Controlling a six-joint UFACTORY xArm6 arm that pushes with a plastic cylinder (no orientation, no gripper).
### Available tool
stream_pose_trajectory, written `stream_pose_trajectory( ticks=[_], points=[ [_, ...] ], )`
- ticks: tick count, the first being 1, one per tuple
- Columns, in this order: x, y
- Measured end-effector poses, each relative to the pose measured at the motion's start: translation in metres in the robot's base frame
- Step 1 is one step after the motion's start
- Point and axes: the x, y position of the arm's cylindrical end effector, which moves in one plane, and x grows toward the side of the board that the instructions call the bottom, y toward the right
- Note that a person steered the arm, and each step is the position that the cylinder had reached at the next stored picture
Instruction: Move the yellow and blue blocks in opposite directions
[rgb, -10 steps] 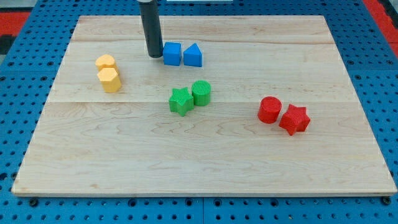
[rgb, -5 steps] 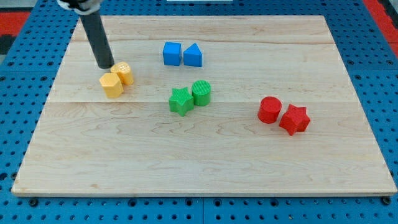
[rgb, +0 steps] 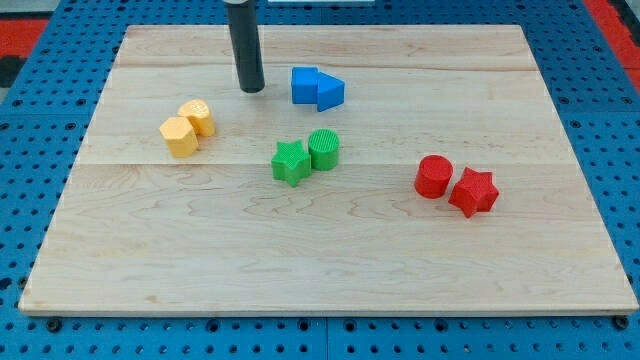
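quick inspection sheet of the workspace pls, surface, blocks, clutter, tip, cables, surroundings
surface: pale wooden board, flat, planks visible.
job's things: two yellow blocks touching, at the view's left; blue cube and blue triangular block touching, near the view's top.
clutter: green star touching green cylinder; red cylinder touching red star.
gripper: none; my tip sits left of the blue cube, apart from it.
cables: nothing seen.
surroundings: blue pegboard around the board; red area at the top corners.
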Motion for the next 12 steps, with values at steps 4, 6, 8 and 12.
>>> stream_pose_trajectory(
  ticks=[4,6,8,12],
  points=[
    [0.015,0.095],
    [0.021,0.105],
    [0.023,0.182],
    [0.012,0.152]
  ],
)
